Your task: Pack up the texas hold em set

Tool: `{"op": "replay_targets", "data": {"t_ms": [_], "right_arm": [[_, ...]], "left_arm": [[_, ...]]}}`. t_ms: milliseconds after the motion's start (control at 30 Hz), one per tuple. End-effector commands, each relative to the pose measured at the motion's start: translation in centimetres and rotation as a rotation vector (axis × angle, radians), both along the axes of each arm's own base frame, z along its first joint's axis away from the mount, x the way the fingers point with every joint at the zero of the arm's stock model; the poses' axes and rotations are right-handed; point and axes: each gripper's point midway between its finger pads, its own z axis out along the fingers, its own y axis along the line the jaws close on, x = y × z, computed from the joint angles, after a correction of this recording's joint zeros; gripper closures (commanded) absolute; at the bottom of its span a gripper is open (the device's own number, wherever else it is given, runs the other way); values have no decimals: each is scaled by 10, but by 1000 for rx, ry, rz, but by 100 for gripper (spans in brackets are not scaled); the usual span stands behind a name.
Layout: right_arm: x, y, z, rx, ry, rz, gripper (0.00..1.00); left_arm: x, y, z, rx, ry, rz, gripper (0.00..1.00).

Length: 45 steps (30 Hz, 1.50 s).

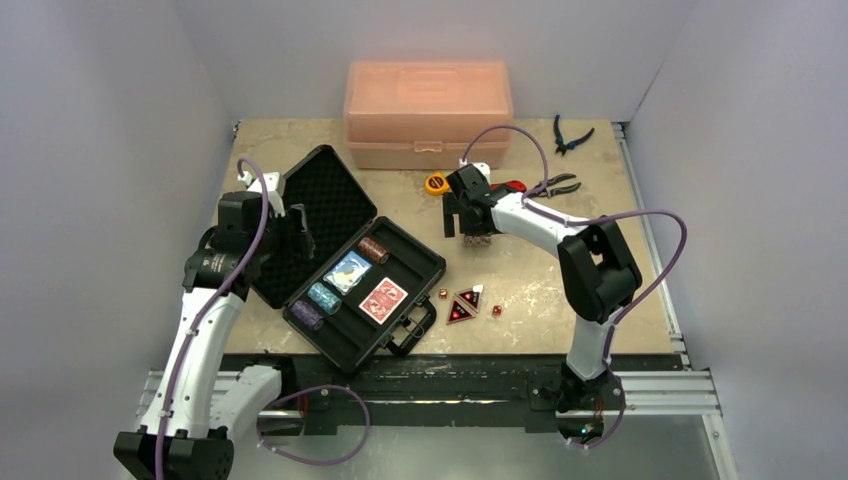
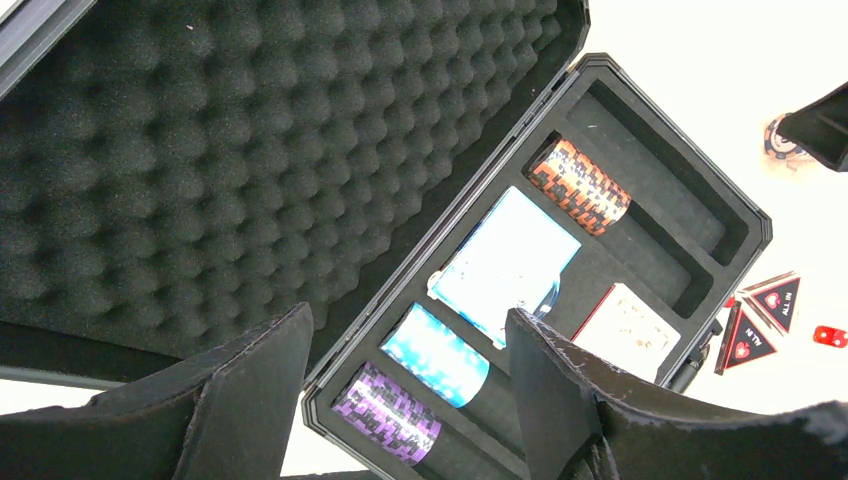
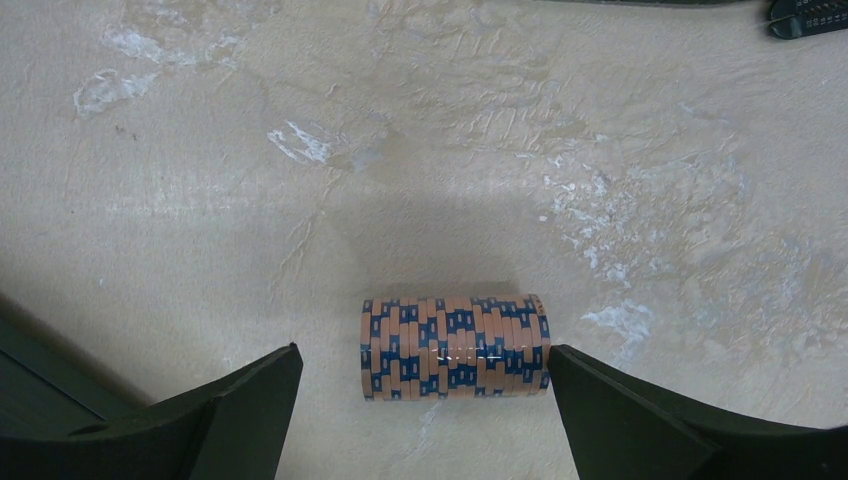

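Observation:
The black case (image 1: 420, 262) lies open at centre left, its foam-lined lid (image 1: 322, 205) tipped back. It holds an orange chip stack (image 1: 374, 248), a light blue stack (image 1: 324, 297), a purple stack (image 1: 306, 315), a blue deck (image 1: 348, 271) and a red deck (image 1: 383, 299). My left gripper (image 1: 300, 233) hovers open and empty over the lid; its wrist view shows the purple stack (image 2: 388, 412) between the fingers, far below. My right gripper (image 1: 464, 222) is open, its fingers on either side of a tan-and-blue chip stack (image 3: 455, 346) lying on its side on the table, the right finger almost touching it. Two black-red triangles (image 1: 465, 303) and small red dice (image 1: 496, 311) lie right of the case.
A translucent orange plastic box (image 1: 427, 112) stands at the back. A yellow tape measure (image 1: 436, 183) and pliers (image 1: 555, 187) lie near my right arm, with more pliers (image 1: 569, 136) at the back right. White walls close in both sides.

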Motion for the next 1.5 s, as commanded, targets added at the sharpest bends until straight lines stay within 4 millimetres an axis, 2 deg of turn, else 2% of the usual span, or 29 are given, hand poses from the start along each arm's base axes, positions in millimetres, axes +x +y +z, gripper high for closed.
{"op": "replay_targets", "data": {"t_ms": [0,133,300,433,600,767,933,1167,1333,1467], "right_arm": [[0,5,-1,-2,24,8,1],[3,6,8,0,15,9,1],[-2,10,16,11,8,25,1],[-6,19,34,45,-26,45,1],[-7,18,63,84,-91,58,1],[-6,19,73,86,-119,94,1],[-6,17,51,31,-73,139,1],[-10,27,17,57,-2,145,1],[-17,6,2,-9,12,50,1],[-26,-6,-2,-31,16,10,1]], "left_arm": [[7,0,22,-7,-78,-8,30],[7,0,19,-4,-68,-6,30],[8,1,18,2,-64,-1,30],[9,3,13,10,-48,3,30],[11,4,10,17,-31,5,30],[11,3,11,14,-31,3,30],[10,1,17,6,-58,-4,30],[8,-2,18,-11,-56,-17,30],[7,-3,20,-13,-63,-19,30],[8,-4,19,-18,-59,-23,30]]}}
